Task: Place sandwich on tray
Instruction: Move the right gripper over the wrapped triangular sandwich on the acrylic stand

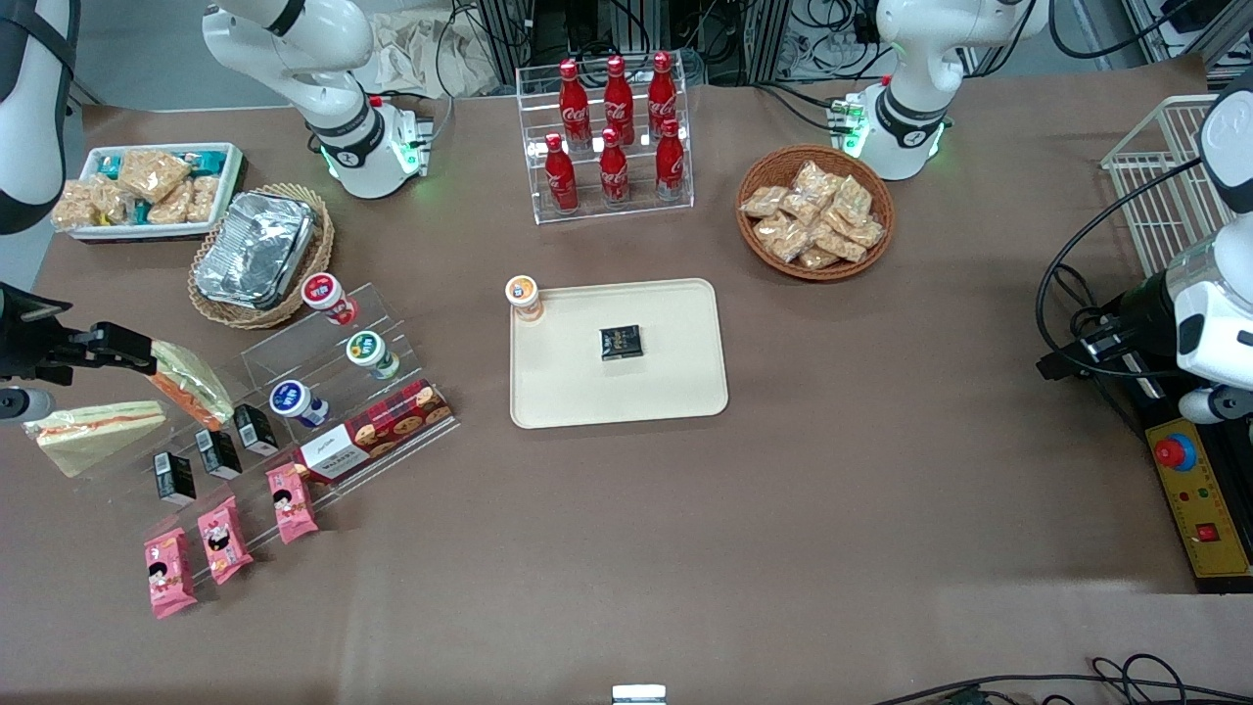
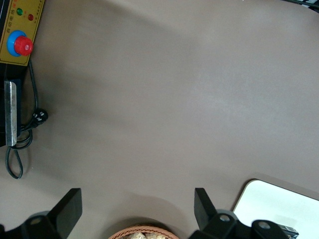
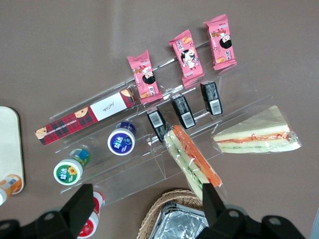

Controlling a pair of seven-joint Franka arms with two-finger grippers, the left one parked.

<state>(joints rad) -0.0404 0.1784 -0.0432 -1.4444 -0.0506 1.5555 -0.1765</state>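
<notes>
Above the sandwich, gripper (wide open) hovers.

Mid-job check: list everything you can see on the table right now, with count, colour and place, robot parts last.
sandwich: 1, pale bread with red-pink stripe, on the table at the working arm's end
second wedge: 1, yellow-green with orange edge, beside the sandwich
tray: 1, cream, mid-table
black packet: 1, on the tray
orange-lidded cup: 1, at the tray's corner
cola bottles: 6, red, in a clear rack
wicker basket of snack packets: 1, brown, toward the parked arm's end
foil container: 1, silver, in a wicker basket
white bin of snacks: 1
clear stepped stand: 1, holding 3 cups, 1 red plaid box, 3 black packets, 3 pink packets
gripper: 1, black, open, above the second wedge
</notes>
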